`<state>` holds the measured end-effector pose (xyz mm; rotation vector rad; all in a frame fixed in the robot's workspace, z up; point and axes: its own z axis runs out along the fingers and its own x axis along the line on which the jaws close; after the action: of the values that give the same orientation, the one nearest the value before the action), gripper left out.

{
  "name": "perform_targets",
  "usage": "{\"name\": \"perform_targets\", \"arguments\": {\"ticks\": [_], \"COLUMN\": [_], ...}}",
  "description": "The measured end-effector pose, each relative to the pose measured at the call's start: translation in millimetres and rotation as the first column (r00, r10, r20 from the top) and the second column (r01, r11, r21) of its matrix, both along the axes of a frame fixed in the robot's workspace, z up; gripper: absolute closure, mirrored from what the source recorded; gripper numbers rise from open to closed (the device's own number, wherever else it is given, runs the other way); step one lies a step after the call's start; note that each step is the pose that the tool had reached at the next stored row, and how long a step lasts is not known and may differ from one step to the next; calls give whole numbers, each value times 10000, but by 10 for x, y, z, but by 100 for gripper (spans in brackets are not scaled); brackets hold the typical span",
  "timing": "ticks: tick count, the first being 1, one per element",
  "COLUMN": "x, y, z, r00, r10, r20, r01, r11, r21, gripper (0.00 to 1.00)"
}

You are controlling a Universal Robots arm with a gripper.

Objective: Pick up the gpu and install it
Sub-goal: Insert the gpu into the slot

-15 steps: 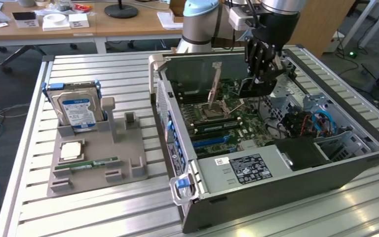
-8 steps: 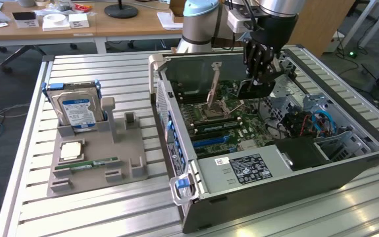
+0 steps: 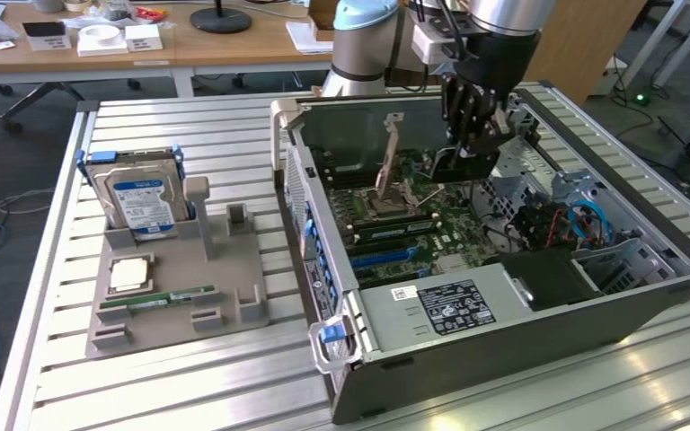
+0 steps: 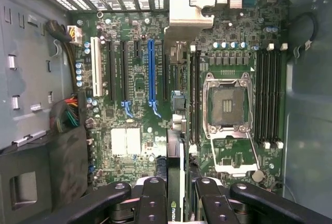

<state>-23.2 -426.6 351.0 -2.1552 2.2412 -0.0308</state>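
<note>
The tool [image 3: 470, 144] is seen inside the open dark grey computer case [image 3: 632, 296], which lies on its side on the slatted aluminium counter [image 3: 177, 395]. The thin black expansion card, the gpu [image 3: 459, 168], is clamped between the tool's black fingers [image 3: 455, 108] and held over the green motherboard [image 3: 411, 211].

From the wrist view, the gpu [image 4: 174, 167] is caught edge-on, and the tool [image 4: 178, 200] is closed on it from both sides. The card is lined up lengthwise with the expansion slots, between the long blue slot [image 4: 151, 71] and the square silver processor socket [image 4: 226, 105]. Whether its lower edge is touching a slot cannot be told.

Off to the exterior view's left, a grey moulded parts holder [image 3: 231, 278] is set on the counter. The blue-labelled silver hard drive [image 3: 139, 202] is stood upright in it, the narrow green memory stick [image 3: 159, 299] is laid flat, and a square silvery processor chip [image 3: 129, 271] lies just beside that stick.
</note>
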Motion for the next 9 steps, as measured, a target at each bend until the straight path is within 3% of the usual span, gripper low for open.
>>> {"name": "perform_targets", "arguments": {"ticks": [9], "x": [-6], "y": [0], "z": [-51], "r00": [10000], "r10": [1], "r20": [-1], "r01": [-1], "r11": [10000], "r21": [-3], "gripper": [74]}}
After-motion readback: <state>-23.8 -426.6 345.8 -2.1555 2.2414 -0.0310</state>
